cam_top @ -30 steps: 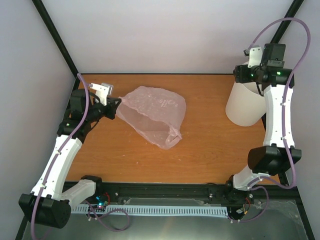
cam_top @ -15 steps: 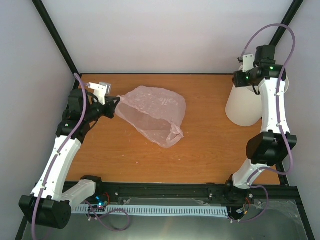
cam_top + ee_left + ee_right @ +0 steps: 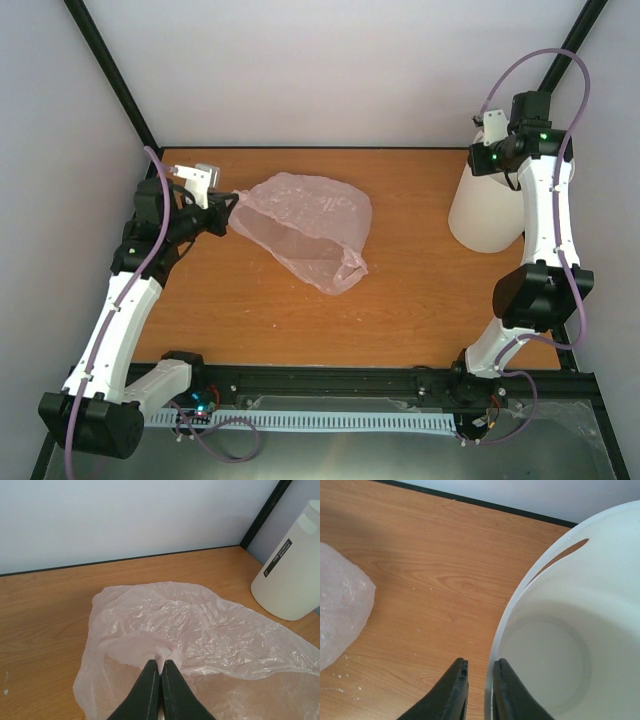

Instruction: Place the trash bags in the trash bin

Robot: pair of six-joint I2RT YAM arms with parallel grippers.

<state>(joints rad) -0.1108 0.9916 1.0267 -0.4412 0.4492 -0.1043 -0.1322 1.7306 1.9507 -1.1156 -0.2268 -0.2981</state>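
Observation:
The pale pink trash bag (image 3: 305, 225) lies crumpled on the wooden table, left of the middle. My left gripper (image 3: 232, 200) is shut on a fold of the bag's left end (image 3: 161, 666). The white trash bin (image 3: 480, 215) stands upright at the back right. My right gripper (image 3: 481, 667) hangs over the bin's left rim (image 3: 520, 595), one finger inside the wall and one outside. Its jaws are narrowly apart, and a strip of table shows between the outer finger and the rim. The bin is empty inside.
The black frame posts (image 3: 110, 75) and pale walls close in the table on the left, back and right. A black label (image 3: 279, 557) runs down the bin's side. The bag's corner (image 3: 340, 610) shows left of the right gripper.
My right gripper dropped onto the bin's left rim and its jaws narrowed a lot. The bin shifted slightly left. The left gripper and the bag barely moved.

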